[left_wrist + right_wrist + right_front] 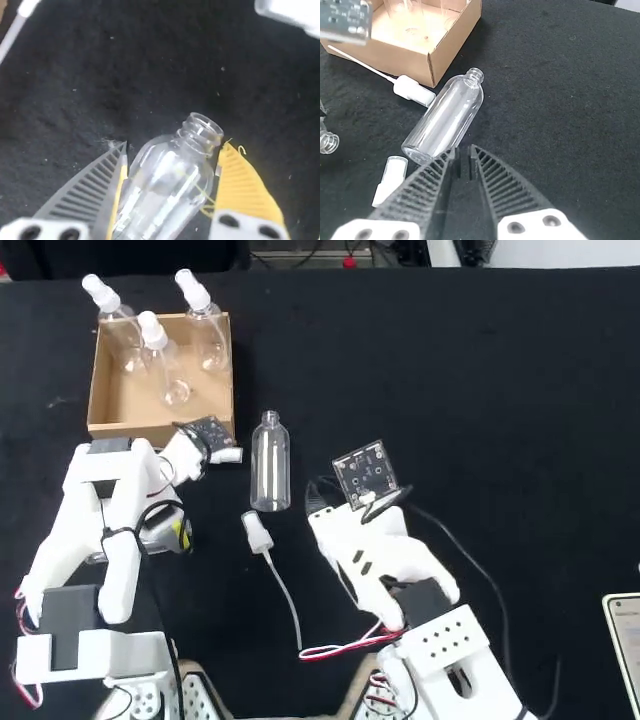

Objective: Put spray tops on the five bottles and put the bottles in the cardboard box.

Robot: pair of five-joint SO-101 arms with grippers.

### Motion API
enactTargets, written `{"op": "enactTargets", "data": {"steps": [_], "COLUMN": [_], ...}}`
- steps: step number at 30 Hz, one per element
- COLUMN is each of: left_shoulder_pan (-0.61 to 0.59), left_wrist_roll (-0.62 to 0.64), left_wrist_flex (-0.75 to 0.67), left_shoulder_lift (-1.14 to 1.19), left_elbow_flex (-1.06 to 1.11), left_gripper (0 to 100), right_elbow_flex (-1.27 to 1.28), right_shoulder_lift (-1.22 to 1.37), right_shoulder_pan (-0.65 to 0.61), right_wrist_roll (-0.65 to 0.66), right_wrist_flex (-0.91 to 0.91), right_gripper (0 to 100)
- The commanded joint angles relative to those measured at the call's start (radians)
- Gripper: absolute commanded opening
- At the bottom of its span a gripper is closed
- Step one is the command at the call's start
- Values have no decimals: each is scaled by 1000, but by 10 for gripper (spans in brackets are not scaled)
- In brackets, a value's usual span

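A cardboard box [105, 390] at the back left holds three clear bottles [165, 365] standing with white spray tops on. My left gripper [175, 146] is part open around a clear uncapped bottle [165, 180] low over the black table; it sits in front of the box [170, 530]. Another uncapped bottle [270, 462] [445, 117] lies just right of the box. One spray top [257, 533] [390, 180] with a long tube lies in front of that bottle. A second spray top [413, 91] [228, 454] lies by the box corner. My right gripper [462, 155] [322, 510] is shut and empty, just short of the lying bottle's base.
The left arm's camera board [345, 20] hangs over the box's front corner. A red and white cable [340, 645] loops near the right arm's base. A flat white device [625, 635] lies at the right edge. The black table [480, 390] spreads out on the right.
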Motion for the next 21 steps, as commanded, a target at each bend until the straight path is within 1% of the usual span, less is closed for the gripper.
{"op": "enactTargets", "data": {"steps": [1, 3, 7, 9, 12, 16, 21], "left_shoulder_pan": [8, 8, 10, 7, -38, -96, -122], "left_wrist_roll": [101, 103, 98, 54, 2, -34, -141], "left_wrist_flex": [-21, -3, 160, 221, 270, 339, 457], "left_shoulder_lift": [-5, -9, -54, -64, -64, -74, -74], "left_elbow_flex": [-74, -90, -197, -257, -325, -341, -338], "left_gripper": [273, 273, 279, 279, 277, 274, 278], "right_elbow_flex": [-18, -18, -18, -18, -18, -18, -18], "right_shoulder_lift": [-13, -13, -13, -13, -13, -13, -13], "right_shoulder_pan": [15, 15, 15, 15, 15, 15, 15], "right_wrist_roll": [12, 12, 12, 12, 12, 12, 12], "right_wrist_flex": [-32, -32, -32, -32, -32, -32, -32], "right_gripper": [42, 42, 42, 42, 42, 42, 42]}}
